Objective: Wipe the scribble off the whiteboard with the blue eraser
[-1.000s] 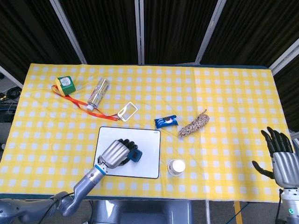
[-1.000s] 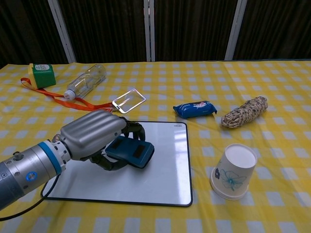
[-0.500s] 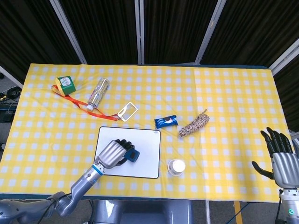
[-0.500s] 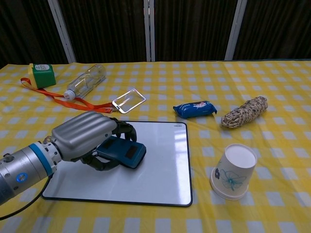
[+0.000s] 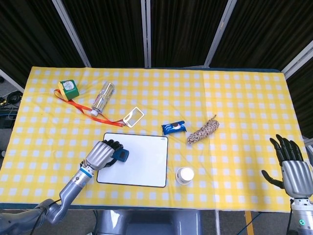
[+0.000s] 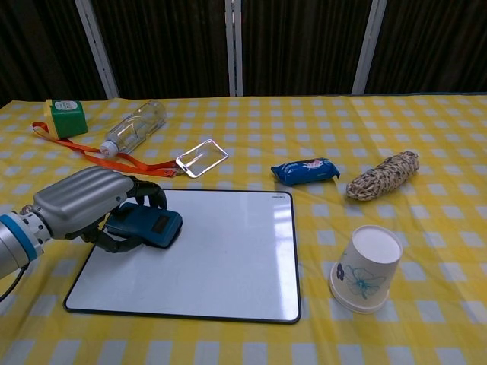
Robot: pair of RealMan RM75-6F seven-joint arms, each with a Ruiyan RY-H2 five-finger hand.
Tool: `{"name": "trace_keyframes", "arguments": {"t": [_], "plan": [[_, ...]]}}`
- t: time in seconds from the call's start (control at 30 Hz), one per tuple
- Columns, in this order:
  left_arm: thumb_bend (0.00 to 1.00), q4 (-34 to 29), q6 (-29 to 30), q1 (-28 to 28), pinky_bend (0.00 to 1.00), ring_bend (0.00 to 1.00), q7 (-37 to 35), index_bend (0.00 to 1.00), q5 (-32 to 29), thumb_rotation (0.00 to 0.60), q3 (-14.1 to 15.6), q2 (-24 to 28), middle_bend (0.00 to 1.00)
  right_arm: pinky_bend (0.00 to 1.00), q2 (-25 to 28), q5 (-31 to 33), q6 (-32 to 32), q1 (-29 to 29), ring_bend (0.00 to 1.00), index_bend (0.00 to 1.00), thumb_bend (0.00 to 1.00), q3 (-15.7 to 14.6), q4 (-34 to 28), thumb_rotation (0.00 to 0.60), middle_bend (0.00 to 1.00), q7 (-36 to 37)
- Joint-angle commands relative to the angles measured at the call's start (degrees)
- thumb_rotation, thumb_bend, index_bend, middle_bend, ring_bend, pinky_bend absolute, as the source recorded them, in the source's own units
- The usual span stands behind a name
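The whiteboard [image 5: 142, 159] [image 6: 221, 258] lies flat near the table's front edge; its white face shows no marks. My left hand [image 5: 100, 155] [image 6: 85, 201] grips the blue eraser [image 5: 121, 155] [image 6: 148, 226] at the board's left edge, with the eraser down on the surface. My right hand [image 5: 289, 166] hovers over the table's right end, fingers spread, holding nothing; the chest view does not show it.
A paper cup [image 5: 185, 175] [image 6: 367, 267] stands right of the board. Behind the board lie a blue snack packet [image 5: 173, 128] [image 6: 306, 170], a rope bundle [image 5: 203, 130] [image 6: 383, 175], a clear card holder, a plastic bottle [image 5: 102, 97], an orange lanyard [image 5: 78, 106] and a green box [image 5: 68, 88].
My left hand has slid the eraser leftwards across the board, from its middle to its left edge. The right hand has dropped slightly.
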Motion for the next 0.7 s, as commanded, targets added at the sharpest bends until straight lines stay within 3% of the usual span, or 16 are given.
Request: {"name": "trace_keyframes", "arguments": {"t": [0.03,0.5,0.7], "plan": [[0.65,-1.2,-0.1,-0.2,0.52,0.55,-0.2,0.78,0.6,0.6,0.3,-0.6,0.58,0.0,0.0,0.0,0.0,0.0,0.0,0.06,0.11,0.0,0.0,0.6,0.0,0.1],[0.66,-8.0,-0.1,0.2,0.52,0.55,4.4,0.78,3.6,0.6,3.2,-2.4,0.58,0.0,0.4,-0.1,0.4,-0.1,0.0,0.06,0.11,0.1,-0.1,0.6,0.0,0.7],[0.66,-8.0,-0.2,0.4,0.52,0.55,5.8,0.78,3.2,0.6,2.6,-1.7,0.58,0.0,0.4,-0.1,0.4,-0.2,0.0,0.06,0.11,0.1,-0.1,0.6,0.0,0.6]]}}
